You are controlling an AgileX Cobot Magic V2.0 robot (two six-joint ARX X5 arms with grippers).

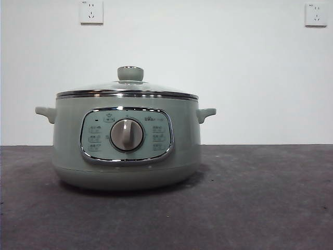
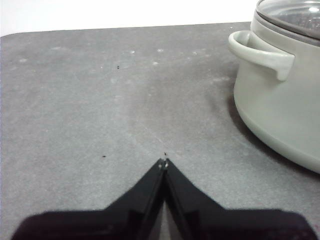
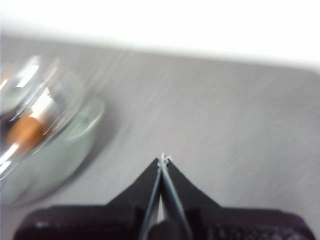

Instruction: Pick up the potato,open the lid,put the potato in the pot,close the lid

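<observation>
Pot point(image 1: 126, 151) sits lidded on grey table point(image 1: 260, 198), white wall behind; 2 claws pressed together; potato point(image 3: 25, 132) seemingly inside.

Dark grey table point(image 1: 260, 208). White wall point(image 1: 234, 78) behind, w/ 2 sockets: one point(image 1: 91, 12) upper left, other point(image 1: 316, 14) upper right.

One pot point(image 1: 126, 151), one lid point(image 1: 127, 88), one potato point(image 3: 25, 132), two wall sockets point(image 1: 91, 12).

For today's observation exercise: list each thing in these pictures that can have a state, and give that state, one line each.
lid: closed on the pot.
pot: upright on the table, covered.
potato: inside the pot, under the glass.
left claw: shut, empty, beside the pot.
right claw: shut, empty, away from the pot.
</observation>
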